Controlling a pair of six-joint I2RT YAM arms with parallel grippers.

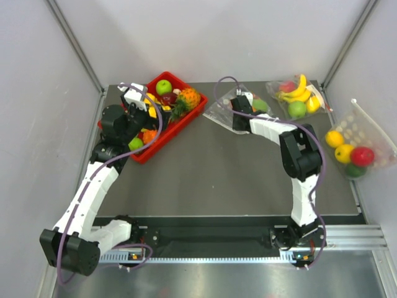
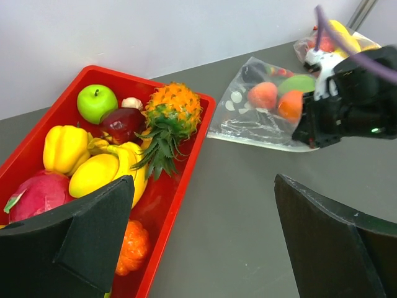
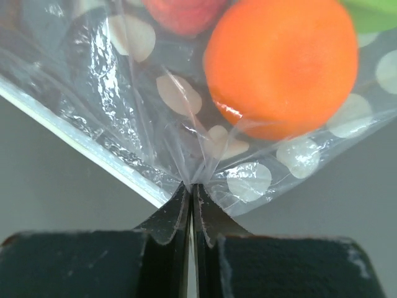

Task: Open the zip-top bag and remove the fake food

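The zip-top bag [image 1: 218, 110] [image 2: 248, 124], clear with pale round dots, lies flat on the dark table at the back middle. Inside it is the fake food: a pinkish peach [image 2: 263, 95], an orange [image 2: 289, 104] [image 3: 282, 65] and a green fruit [image 2: 298, 82]. My right gripper [image 1: 239, 115] [image 3: 192, 186] is shut on a pinched fold of the bag's plastic, just in front of the orange. The white zip strip [image 3: 80, 139] runs off to the left of the pinch. My left gripper [image 1: 144, 115] [image 2: 203, 183] stands open over the red bin's near edge, holding nothing.
The red bin [image 1: 186, 121] [image 2: 186, 164] at the back left holds a pineapple [image 2: 173, 115], a green apple [image 2: 97, 102] and several other fruits. A clear bag of bananas and a green apple [image 1: 298, 96] lies at the back right. A bigger dotted bag [image 1: 360, 146] sits at the right edge.
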